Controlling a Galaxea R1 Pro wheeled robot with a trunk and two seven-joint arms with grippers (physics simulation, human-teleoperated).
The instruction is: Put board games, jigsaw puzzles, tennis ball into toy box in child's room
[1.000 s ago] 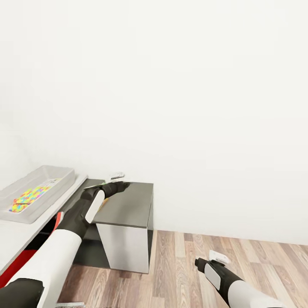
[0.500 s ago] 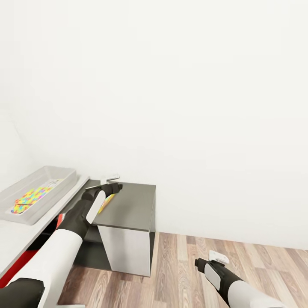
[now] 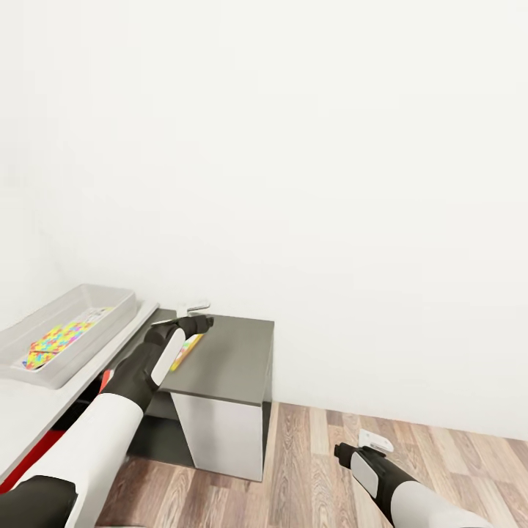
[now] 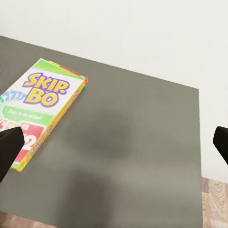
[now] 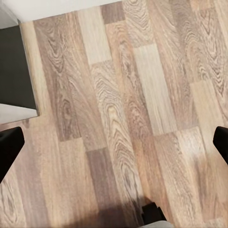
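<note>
Presently left gripper (image 4: 114, 142) hovers, jaws wide, over the dark tabletop (image 4: 133, 142); board game (image 4: 40, 107) at its 10 o'clock. Right gripper (image 5: 114, 142), jaws wide, over wood floor (image 5: 123, 95). Jigsaw puzzle (image 3: 62, 339) lies in toy box (image 3: 44, 374).

Puzzle (image 3: 55, 342) in toy box (image 3: 110, 323); game (image 4: 40, 107) on side unit (image 3: 235, 356)

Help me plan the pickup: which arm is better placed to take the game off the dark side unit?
Left. Its open claw hangs just over the game on the side unit. The right claw, also open, is low over the floor, well away.
</note>
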